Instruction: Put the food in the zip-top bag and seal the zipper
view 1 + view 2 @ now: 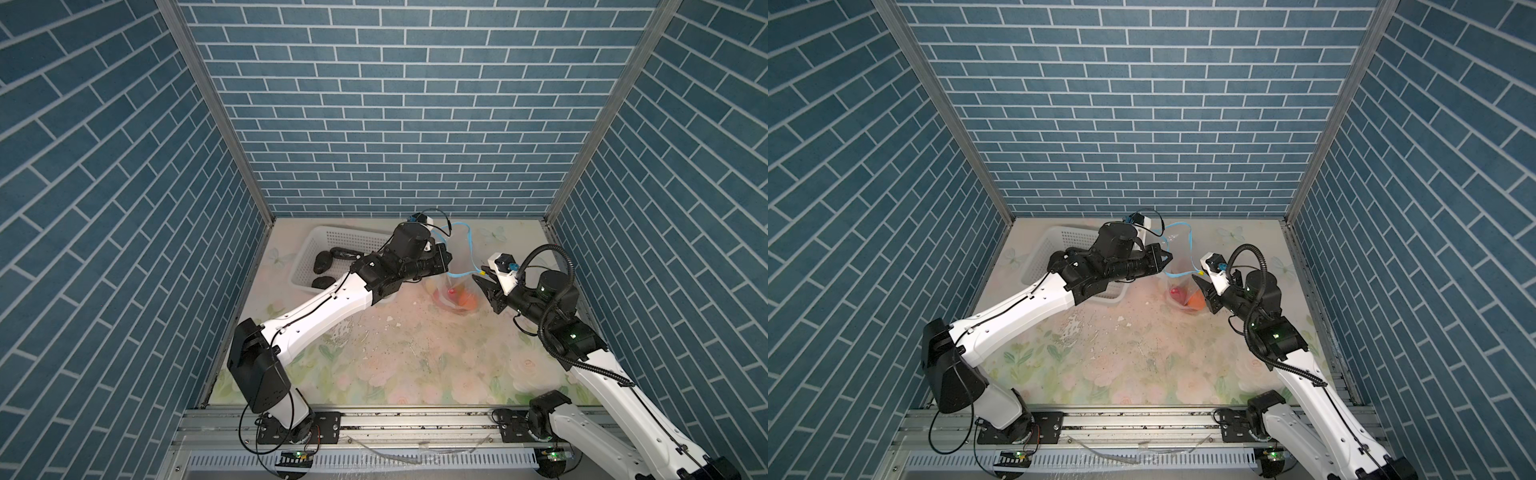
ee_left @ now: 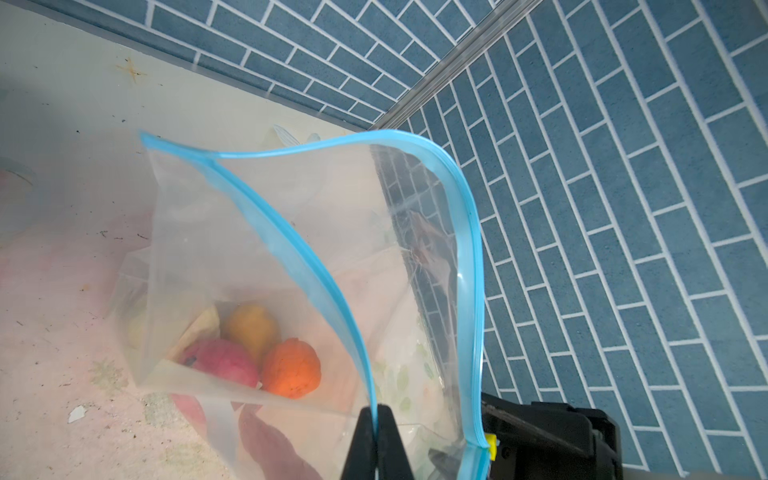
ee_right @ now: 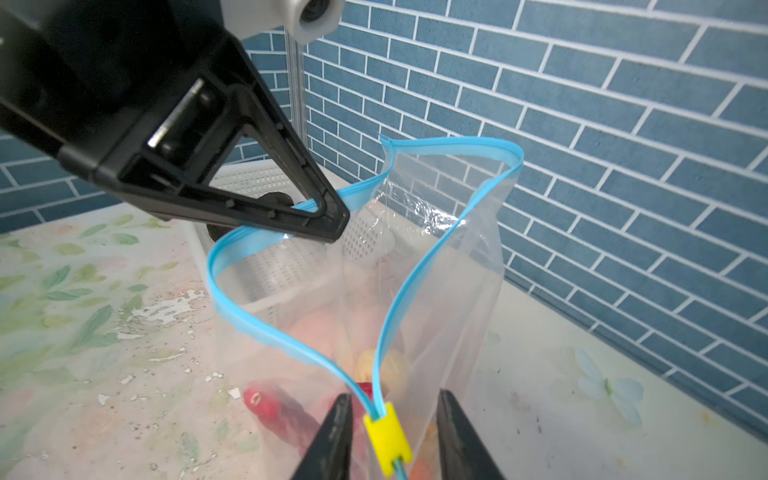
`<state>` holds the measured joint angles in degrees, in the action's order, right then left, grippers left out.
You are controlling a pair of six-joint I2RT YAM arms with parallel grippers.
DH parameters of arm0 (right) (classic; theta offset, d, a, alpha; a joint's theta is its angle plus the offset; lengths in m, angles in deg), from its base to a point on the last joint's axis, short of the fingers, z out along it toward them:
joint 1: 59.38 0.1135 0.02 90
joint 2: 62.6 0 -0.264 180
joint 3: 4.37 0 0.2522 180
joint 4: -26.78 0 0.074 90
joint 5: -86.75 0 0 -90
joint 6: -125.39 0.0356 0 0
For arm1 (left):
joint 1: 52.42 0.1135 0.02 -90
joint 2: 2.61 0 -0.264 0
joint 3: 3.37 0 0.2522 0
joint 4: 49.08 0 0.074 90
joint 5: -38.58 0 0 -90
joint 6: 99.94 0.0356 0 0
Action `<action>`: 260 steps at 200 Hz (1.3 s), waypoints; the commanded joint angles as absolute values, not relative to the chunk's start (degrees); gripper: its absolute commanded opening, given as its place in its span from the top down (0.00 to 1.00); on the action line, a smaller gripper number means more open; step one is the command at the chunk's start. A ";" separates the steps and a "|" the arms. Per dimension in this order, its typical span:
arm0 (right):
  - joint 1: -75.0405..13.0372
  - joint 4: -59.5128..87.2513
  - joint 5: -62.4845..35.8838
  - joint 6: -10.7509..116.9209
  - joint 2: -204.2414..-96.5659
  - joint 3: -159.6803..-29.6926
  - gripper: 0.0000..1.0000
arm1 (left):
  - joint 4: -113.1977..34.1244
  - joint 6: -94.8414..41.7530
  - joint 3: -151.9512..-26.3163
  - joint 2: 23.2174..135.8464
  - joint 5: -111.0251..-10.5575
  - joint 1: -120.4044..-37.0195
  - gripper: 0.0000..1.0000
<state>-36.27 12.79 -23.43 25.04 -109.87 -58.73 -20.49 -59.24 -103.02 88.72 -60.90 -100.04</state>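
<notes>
We see the bag (image 2: pixel 291 249) standing on the counter (image 1: pixel 415 353) just to the right of the basket (image 1: pixel 345 239) in both top views, with its mouth gaping wide. The left end effector (image 2: pixel 376 432) is clamped together on one lip of the zipper (image 2: pixel 293 266) and holds that edge up on the side nearer the basket. The right end effector (image 3: pixel 395 399) sits at the side of the bag away from the basket. Its jaws stand apart, one on each side of the yellow slider (image 3: pixel 388 434), and we see a gap between each finger and the slider. From the slider the two blue lips of the zipper split and run apart around the open mouth. Some food (image 2: pixel 293 368) lies at the bottom of the bag, well away from the basket's rim: pink, orange and yellow lumps pressed against one another. Black pieces (image 1: pixel 322 262) lie inside the basket, partly hidden by the left arm.
</notes>
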 commanded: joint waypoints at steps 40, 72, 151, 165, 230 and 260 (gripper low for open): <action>-36.60 16.54 -26.95 25.38 -108.57 -56.13 0.82 | -21.52 -59.16 -102.74 87.13 -60.29 -99.39 1.00; -36.59 16.45 -28.93 24.07 -109.58 -57.50 0.90 | -21.31 -59.15 -101.91 86.40 -59.35 -99.44 1.00; -36.80 15.46 -37.96 18.77 -114.50 -60.96 0.99 | -20.69 -56.00 -98.53 82.78 -55.90 -98.29 0.63; -36.80 15.04 -38.79 19.00 -115.03 -61.11 1.00 | -21.31 -55.11 -97.00 81.19 -54.94 -97.24 0.57; -36.82 24.40 -41.00 18.16 -115.00 -55.76 1.00 | -18.63 -48.51 -97.06 76.19 -52.10 -91.80 0.41; -36.80 22.43 -40.95 17.52 -115.72 -56.71 1.00 | -15.93 -45.85 -96.41 74.78 -51.34 -86.28 0.40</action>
